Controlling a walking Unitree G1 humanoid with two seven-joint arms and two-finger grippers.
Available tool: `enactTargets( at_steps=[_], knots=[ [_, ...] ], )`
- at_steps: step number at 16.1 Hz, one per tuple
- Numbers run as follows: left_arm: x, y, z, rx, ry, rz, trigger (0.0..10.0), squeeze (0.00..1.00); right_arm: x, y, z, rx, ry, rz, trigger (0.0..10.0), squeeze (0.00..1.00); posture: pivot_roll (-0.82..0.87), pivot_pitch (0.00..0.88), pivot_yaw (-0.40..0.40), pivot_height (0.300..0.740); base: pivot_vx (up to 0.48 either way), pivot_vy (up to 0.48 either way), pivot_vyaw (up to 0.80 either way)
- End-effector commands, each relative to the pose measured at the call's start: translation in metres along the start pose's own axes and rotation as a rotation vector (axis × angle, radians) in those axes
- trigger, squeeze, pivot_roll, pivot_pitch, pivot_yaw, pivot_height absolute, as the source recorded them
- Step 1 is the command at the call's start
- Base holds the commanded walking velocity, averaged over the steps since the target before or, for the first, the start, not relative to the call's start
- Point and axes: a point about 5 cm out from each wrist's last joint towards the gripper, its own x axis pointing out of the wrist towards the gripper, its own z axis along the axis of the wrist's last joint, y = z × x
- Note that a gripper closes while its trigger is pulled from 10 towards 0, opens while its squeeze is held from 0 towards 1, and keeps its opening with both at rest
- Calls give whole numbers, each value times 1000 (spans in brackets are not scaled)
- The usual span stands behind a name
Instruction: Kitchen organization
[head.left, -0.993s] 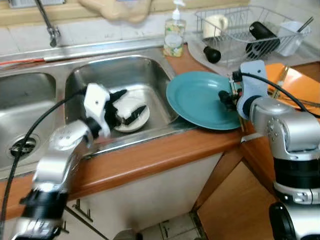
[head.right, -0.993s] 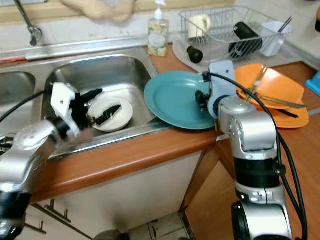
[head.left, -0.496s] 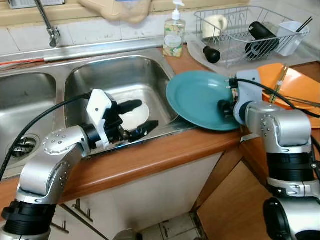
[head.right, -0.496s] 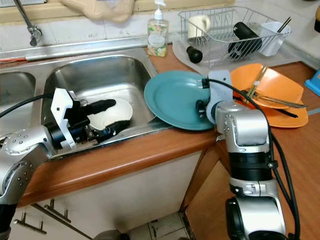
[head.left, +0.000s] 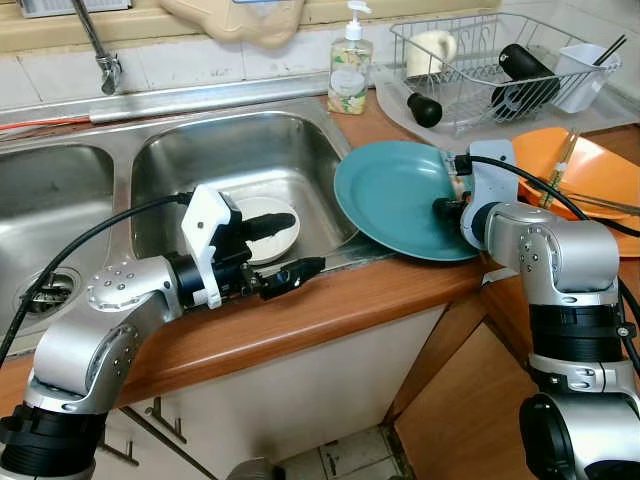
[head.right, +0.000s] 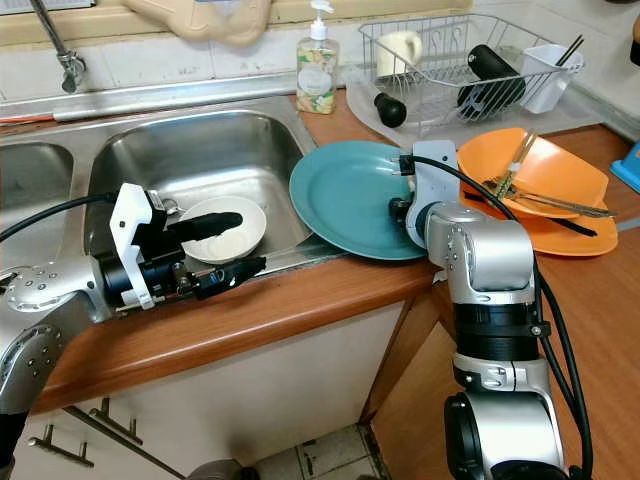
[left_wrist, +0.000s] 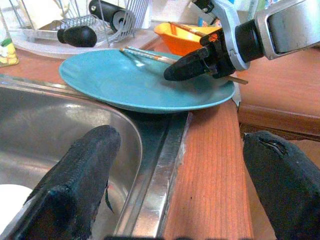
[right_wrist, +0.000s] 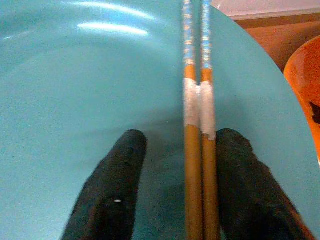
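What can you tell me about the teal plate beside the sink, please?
The teal plate is round, glossy and shallow, probably ceramic or melamine. It rests on the wooden counter, its edge overhanging the sink rim. A pair of chopsticks lies on it, between the right gripper's open fingers. The orange plate sits just beyond.

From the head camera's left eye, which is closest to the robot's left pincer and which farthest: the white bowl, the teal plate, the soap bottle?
From the left pincer:
1. White bowl, in the sink basin, right beside its upper finger.
2. Teal plate, on the counter's edge, toward the robot's right.
3. Soap bottle, back by the wall behind the sink.
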Motion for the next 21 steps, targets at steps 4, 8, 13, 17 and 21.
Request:
enactTargets(
  at_steps=[4,8,13,17,21],
  knots=[
    [3,-4,3,8,3,-13,10000,0,5,2,-2,8,18,17,275,0,-14,0,27,740,0,0,0],
    [4,-1,2,12,9,9,10000,0,5,2,-2,21,17,17,0,0,-17,0,30,740,0,0,0],
    [5,4,8,13,-20,39,10000,0,0,4,11,31,-57,62,0,0,-18,0,31,740,0,0,0],
    [11,10,26,-39,-145,53,10000,0,-15,5,34,60,-194,173,0,0,-19,0,33,740,0,0,0],
    [26,18,35,-173,-215,47,10000,0,-31,21,48,99,-356,427,0,0,-20,0,32,740,0,0,0]
  ],
)
